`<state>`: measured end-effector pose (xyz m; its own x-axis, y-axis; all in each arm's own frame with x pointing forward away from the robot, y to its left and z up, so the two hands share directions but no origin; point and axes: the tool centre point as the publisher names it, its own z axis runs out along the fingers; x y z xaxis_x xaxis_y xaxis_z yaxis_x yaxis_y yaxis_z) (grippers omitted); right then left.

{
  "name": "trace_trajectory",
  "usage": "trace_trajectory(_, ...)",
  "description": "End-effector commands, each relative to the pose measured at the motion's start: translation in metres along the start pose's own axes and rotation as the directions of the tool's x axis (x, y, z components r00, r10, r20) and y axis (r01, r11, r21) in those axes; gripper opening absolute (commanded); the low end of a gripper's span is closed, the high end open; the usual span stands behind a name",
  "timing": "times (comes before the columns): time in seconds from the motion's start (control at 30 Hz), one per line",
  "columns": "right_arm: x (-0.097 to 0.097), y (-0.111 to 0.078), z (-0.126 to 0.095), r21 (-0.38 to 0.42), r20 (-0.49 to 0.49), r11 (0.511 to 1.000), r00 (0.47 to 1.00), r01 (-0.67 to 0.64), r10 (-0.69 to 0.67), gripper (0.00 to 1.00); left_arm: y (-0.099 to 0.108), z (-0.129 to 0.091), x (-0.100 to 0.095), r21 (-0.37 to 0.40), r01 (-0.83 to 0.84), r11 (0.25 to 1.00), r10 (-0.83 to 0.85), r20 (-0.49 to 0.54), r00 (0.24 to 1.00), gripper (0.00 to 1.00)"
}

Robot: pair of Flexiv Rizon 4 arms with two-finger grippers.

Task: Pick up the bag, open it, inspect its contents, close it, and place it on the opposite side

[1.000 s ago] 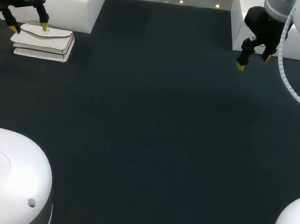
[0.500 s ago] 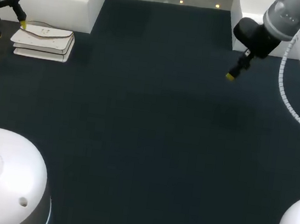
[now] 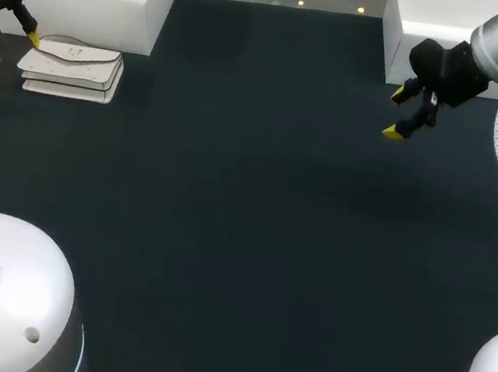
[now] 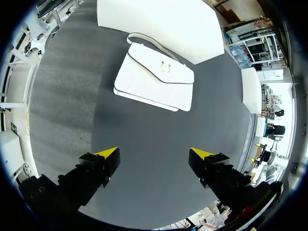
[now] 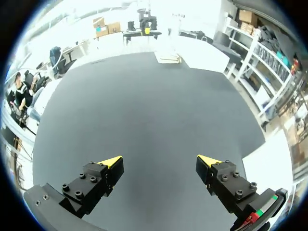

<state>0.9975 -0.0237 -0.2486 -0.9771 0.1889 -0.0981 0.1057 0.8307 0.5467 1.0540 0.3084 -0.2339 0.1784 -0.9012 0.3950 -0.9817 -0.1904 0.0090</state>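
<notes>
On the dark table (image 3: 242, 240), far left, white bag (image 3: 72, 66) lying flat, flap down, left gripper (image 3: 10, 45) just beside it, fingers spread wide, seemingly not touching, right gripper (image 3: 394, 113) well apart, fingers likewise spread, holding nothing

From above and behind, we look down on the worktop (image 3: 244, 222). Our left wrist camera faces down at the white handbag (image 4: 155, 77), which the overhead view shares; the right looks across the worktop.
</notes>
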Motion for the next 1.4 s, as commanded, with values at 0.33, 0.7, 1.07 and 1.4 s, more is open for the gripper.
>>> trace_trajectory(0.33,0.001,0.006,0.045,-0.083,-0.075,0.979,0.979,0.185,-0.191,1.0,-0.069,0.004,-0.043,0.033,0.033,0.999,-0.026,-0.19,0.982,1.0)
trace_trajectory(0.7,-0.021,0.0,0.072,-0.069,-0.067,0.988,0.987,0.139,-0.144,1.0,-0.1,0.014,-0.054,0.0,0.068,0.998,-0.065,-0.256,0.964,1.0)
trace_trajectory(1.07,-0.03,-0.001,0.079,-0.063,-0.071,0.991,0.99,0.121,-0.125,1.0,-0.113,0.019,-0.054,-0.004,0.068,0.998,-0.066,-0.289,0.955,1.0)
trace_trajectory(1.4,-0.031,-0.002,0.081,-0.046,-0.07,0.994,0.992,0.099,-0.102,1.0,-0.123,0.035,-0.065,0.049,0.087,0.995,-0.062,-0.386,0.92,1.0)
